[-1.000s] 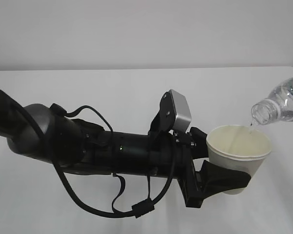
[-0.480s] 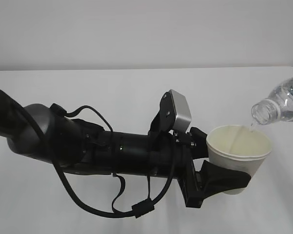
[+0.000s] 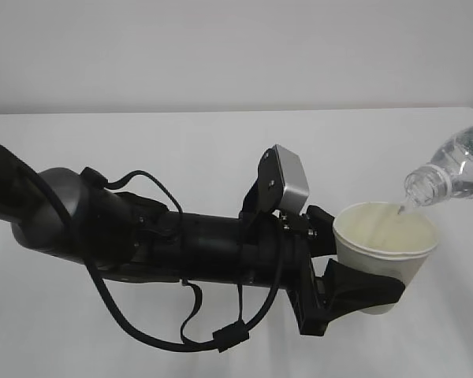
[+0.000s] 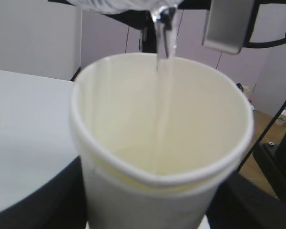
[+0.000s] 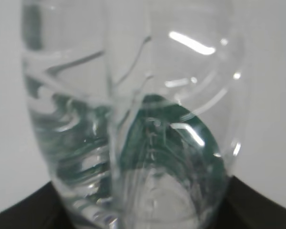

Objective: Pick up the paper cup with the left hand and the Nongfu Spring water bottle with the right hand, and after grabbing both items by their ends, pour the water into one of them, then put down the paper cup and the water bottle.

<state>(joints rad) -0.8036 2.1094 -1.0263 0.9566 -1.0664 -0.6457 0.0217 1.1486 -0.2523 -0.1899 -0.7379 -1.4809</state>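
At the right of the exterior frame, the left hand (image 3: 355, 295) has its jaws clamped on the lower part of the paper cup (image 3: 386, 252), held upright above the white table (image 3: 181, 150). At the upper right edge, the Nongfu Spring water bottle (image 3: 457, 169) is tilted, neck over the cup rim. A thin stream of water (image 4: 163, 86) falls into the cup. The right hand (image 5: 257, 205) grips the bottle base.
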